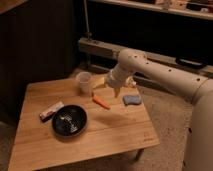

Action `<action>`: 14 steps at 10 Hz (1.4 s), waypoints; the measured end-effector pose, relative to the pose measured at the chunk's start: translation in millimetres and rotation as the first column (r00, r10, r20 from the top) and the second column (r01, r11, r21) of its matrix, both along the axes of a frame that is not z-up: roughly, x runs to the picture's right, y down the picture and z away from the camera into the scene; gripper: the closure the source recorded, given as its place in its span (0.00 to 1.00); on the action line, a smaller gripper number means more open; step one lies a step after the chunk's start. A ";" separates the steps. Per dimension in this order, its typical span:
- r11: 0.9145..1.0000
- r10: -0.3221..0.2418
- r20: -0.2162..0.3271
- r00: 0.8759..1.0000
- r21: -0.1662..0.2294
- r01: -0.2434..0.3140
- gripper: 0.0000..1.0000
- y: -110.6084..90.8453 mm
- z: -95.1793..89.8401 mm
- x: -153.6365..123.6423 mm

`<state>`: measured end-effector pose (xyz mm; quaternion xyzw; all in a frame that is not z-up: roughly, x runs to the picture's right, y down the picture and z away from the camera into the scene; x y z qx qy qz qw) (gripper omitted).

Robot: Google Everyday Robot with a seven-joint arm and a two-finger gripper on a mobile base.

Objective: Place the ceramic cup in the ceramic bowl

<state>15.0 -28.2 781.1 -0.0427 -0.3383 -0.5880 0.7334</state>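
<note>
Nothing is placed yet: the ceramic cup [84, 82] stands upright near the back of the surface [115, 125], apart from the empty ceramic bowl [69, 120] — the pincer [106, 85] hovers just beside the cup, whether open or closed I cannot tell.

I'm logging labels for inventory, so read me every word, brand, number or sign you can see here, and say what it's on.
Nothing here can be read.
On the wrapped packet, left of the ceramic bowl: any print is too blurred.
A small dark mark on the table, front right corner: too small.
On the ceramic cup, the bowl and the gripper, hovering right of the cup: no markings show.
</note>
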 end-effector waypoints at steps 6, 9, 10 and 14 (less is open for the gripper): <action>0.977 0.003 0.024 1.000 0.212 -0.008 0.20 -147.1 58.7 -0.1; 0.966 -0.046 0.056 0.997 0.256 0.030 0.20 -165.7 66.7 -29.5; 0.963 -0.068 0.066 0.996 0.265 0.048 0.20 -161.1 64.9 -43.9; 0.961 -0.148 0.093 0.985 0.249 0.121 0.20 -116.9 62.1 -94.7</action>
